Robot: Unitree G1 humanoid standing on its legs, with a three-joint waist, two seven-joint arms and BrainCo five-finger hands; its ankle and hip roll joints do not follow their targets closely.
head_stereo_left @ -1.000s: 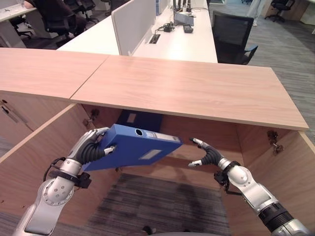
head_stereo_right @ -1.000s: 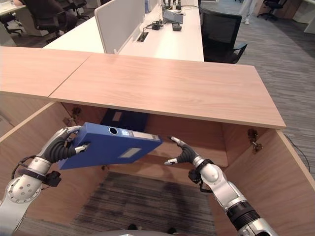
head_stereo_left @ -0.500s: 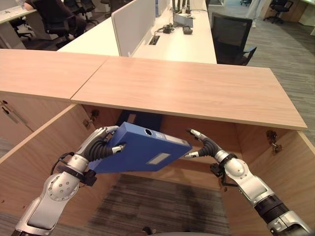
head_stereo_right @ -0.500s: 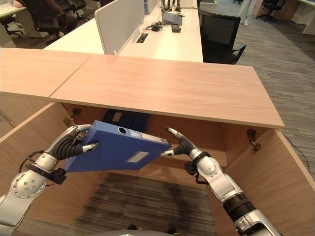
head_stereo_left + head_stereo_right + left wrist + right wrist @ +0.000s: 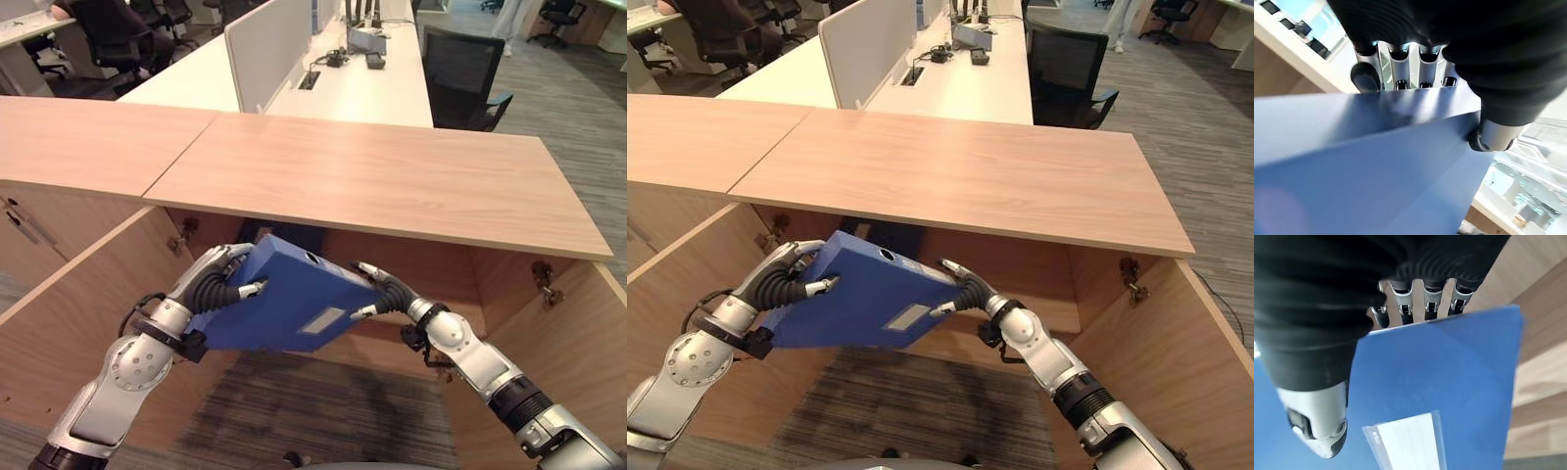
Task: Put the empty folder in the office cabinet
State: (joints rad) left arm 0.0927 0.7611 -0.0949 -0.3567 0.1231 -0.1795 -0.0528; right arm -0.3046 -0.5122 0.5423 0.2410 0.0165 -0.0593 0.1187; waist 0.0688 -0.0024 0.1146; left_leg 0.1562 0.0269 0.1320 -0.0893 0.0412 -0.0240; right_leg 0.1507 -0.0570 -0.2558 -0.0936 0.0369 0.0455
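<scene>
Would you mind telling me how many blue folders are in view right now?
2. One blue folder is held by the left robot hand, with the open right robot hand around its other edge; a second folder stands inside the cabinet behind it, mostly hidden.

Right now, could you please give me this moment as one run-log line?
phase: carrying to cabinet | blue folder: tilted, in front of open cabinet | left hand: gripping folder | right hand: open at opposite edge

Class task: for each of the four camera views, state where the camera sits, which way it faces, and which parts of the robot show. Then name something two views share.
Left eye view: on the head, looking down at the open cabinet; both arms show.
Right eye view: beside it, same scene.
Left wrist view: on the left wrist, along the left hand gripping the blue folder.
Right wrist view: on the right wrist, along the right hand on the folder's labelled face.
Shared: all four show the folder.
</scene>
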